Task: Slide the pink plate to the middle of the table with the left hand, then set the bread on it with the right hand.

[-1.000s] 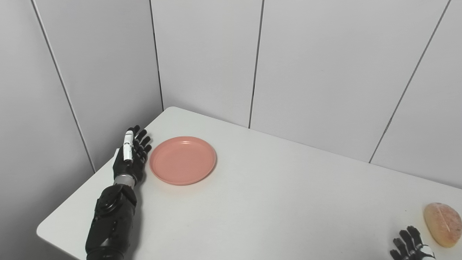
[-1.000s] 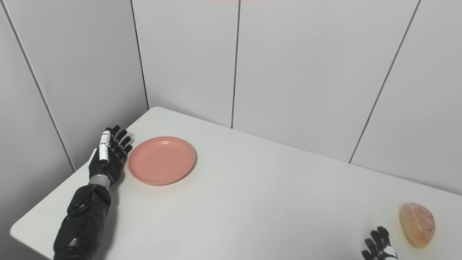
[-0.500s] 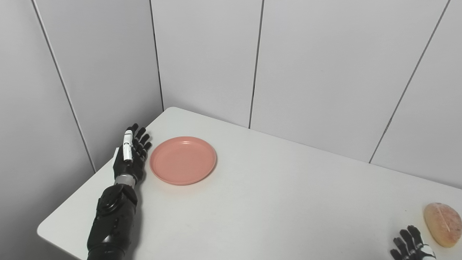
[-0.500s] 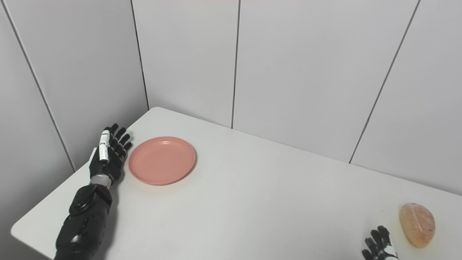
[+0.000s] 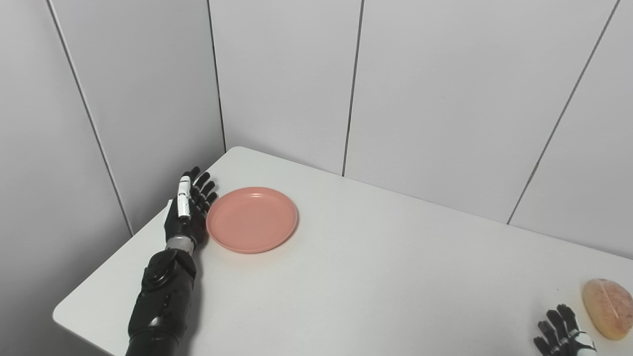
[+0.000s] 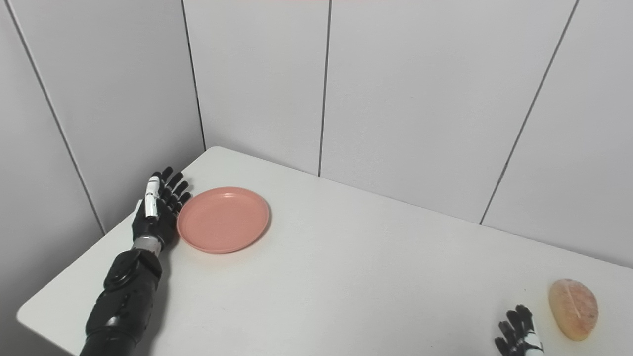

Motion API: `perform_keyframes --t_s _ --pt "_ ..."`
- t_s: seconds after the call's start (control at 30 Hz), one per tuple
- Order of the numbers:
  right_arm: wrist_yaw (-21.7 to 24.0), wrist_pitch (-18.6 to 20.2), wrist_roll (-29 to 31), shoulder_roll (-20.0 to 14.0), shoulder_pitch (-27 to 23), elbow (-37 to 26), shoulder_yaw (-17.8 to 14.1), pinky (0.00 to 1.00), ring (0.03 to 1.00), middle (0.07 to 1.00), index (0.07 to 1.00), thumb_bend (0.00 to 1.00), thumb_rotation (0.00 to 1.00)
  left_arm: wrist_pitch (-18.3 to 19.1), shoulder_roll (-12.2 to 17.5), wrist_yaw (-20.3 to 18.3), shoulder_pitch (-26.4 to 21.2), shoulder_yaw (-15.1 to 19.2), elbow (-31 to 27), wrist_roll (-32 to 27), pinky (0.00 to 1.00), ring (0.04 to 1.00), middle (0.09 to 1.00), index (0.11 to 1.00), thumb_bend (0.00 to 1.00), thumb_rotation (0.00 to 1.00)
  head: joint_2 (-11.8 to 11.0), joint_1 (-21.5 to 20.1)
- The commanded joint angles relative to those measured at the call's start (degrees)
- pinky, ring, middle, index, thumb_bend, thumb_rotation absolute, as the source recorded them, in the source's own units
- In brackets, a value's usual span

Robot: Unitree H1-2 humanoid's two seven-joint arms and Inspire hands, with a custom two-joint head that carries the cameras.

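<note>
Plate: pink, round, shallow, with a low raised rim and a flat bare centre. It lies flat on the white bench, toward the far left corner, well apart from the bench's middle.

Bread: an oval, pale golden-brown loaf with a light line running along its top. It lies on the bench near the right edge, far across from the plate.

My left hand: black, with a white strip along one of the fingers. It stands edge-on at the plate's left side, palm turned toward the rim. The fingers are straight and a little spread, pointing away from me, released and holding nothing. Their inner side is just at the plate's left rim; I cannot tell from either view whether they press on it or stop a hair short. The black forearm runs back over the bench toward the lower left.

My right hand: only its upper part shows at the bottom edge, just left of the bread and not touching it. The fingers that show are extended and apart, pointing up, and grasp nothing.

Surroundings: grey panelled walls with dark seams meet in a corner behind the bench.
</note>
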Motion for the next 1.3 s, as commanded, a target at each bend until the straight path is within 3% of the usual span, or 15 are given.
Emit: perform_keyframes --t_s 0.0,0.33,0.53,0.63,0.83,1.27 --pt "-0.12 0.62 0.21 0.18 -0.77 -2.37 -0.13 1.0 1.0 1.0 1.0 0.3 1.0 1.66 -0.93 -0.7 -0.65 -0.68 1.26 -0.46 0.99 0.963 0.961 0.942 0.26 1.0 0.17 -0.21" --pt "-0.57 0.74 -0.73 0.53 -0.85 -3.37 0.49 1.0 1.0 1.0 1.0 0.27 1.0 2.13 -2.04 -1.34 -1.05 -2.8 1.26 0.01 0.97 0.957 0.962 0.961 0.29 1.0 0.68 -1.02" --pt "-1.07 1.39 -0.95 0.89 -0.93 -3.66 0.65 1.0 1.0 1.0 1.0 0.28 1.0 0.62 -2.35 -1.63 -2.24 -4.13 4.1 1.36 0.96 0.935 0.937 0.94 0.29 1.0 1.05 -1.86" --pt "-1.42 1.35 -1.24 1.11 -0.89 -3.7 0.82 1.0 1.0 1.0 1.0 0.28 1.0 1.88 -2.59 -1.14 -3.09 -4.33 5.11 1.21 0.94 0.93 0.931 0.927 0.33 1.0 1.36 -2.93" --pt "-1.28 0.88 -1.52 1.59 -0.73 -3.15 1.04 1.0 1.0 1.0 1.0 0.28 1.0 1.74 -3.05 -1.51 -3.67 -5.31 5.8 1.51 0.92 0.91 0.907 0.89 0.32 1.0 1.7 -4.18" --pt "-1.32 0.7 -1.97 2.29 -0.7 -3.16 1.33 1.0 1.0 1.0 1.0 0.29 1.0 3.89 -5.65 -3.48 -4.13 -7.99 4.92 1.51 0.91 0.901 0.909 0.903 0.34 1.0 2.65 -5.72"
